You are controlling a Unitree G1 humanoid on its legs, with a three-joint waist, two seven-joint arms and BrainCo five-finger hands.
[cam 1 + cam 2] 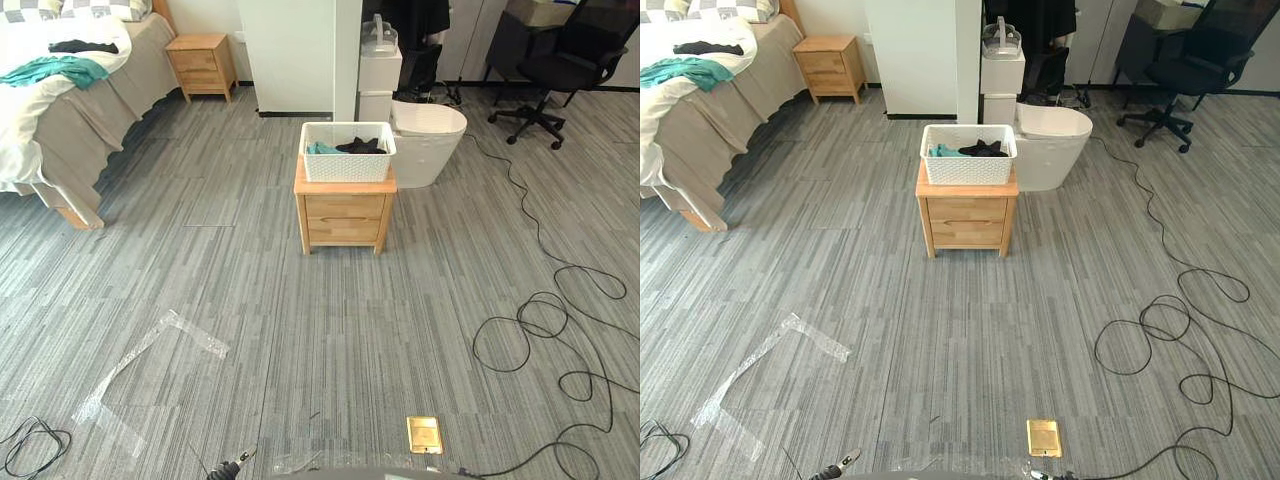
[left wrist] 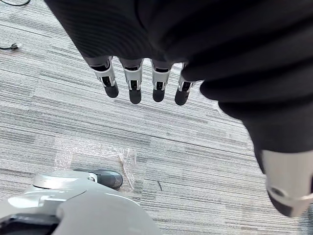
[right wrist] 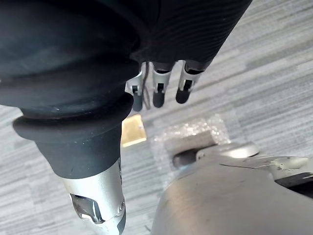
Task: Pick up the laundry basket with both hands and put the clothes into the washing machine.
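Laundry basket (image 1: 348, 168): white and rectangular, with perforated lattice walls and a solid rim. It stands upright on a wooden nightstand (image 1: 345, 215), centre of the frame in its upper half.
Clothes (image 1: 350, 149): a black garment (image 1: 364, 146) is heaped toward the basket's right side and a teal garment (image 1: 320, 148) lies at its left, both at about rim height.
Left hand (image 2: 133, 81): fingers straight and hanging down over the grey carpet (image 2: 73, 122), thumb set apart, holding nothing.
Right hand (image 3: 159, 88): fingers extended downward above the carpet, empty. A brass floor plate (image 3: 133, 129) shows past the fingertips.
Surroundings: a white rounded appliance (image 1: 430, 140) stands just behind the nightstand, to its right. A bed (image 1: 60, 120) in the upper left carries more teal and black garments. Strips of clear tape (image 1: 150, 350) lie on the floor at lower left.
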